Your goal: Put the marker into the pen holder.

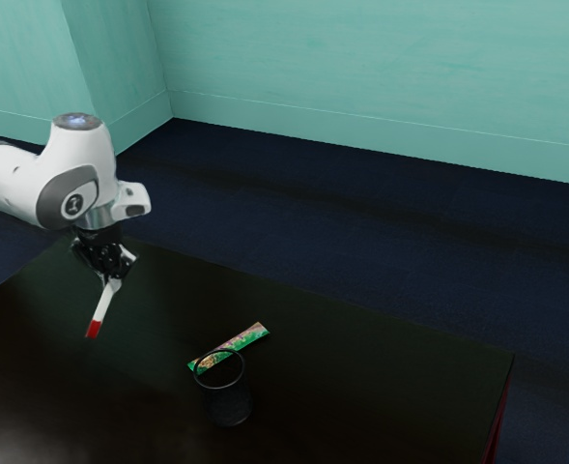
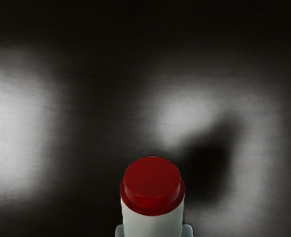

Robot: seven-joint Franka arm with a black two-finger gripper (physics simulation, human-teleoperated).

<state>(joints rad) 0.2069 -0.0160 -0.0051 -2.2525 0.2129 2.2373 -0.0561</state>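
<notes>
Your gripper (image 1: 115, 278) has the marker (image 1: 100, 308) pinched, red end down toward 7 o'clock in the exterior view. The pick looks done; you have the carry to the holder (image 1: 228, 404), at the marker's 4 o'clock there, and the insertion left.

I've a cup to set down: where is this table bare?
The dark table is bare from the black cylindrical pen holder to the table's edge at the exterior view's right, and between the holder and the raised white, red-capped marker in the black gripper. It is crowded where the holder stands close by the flat green packet.
</notes>
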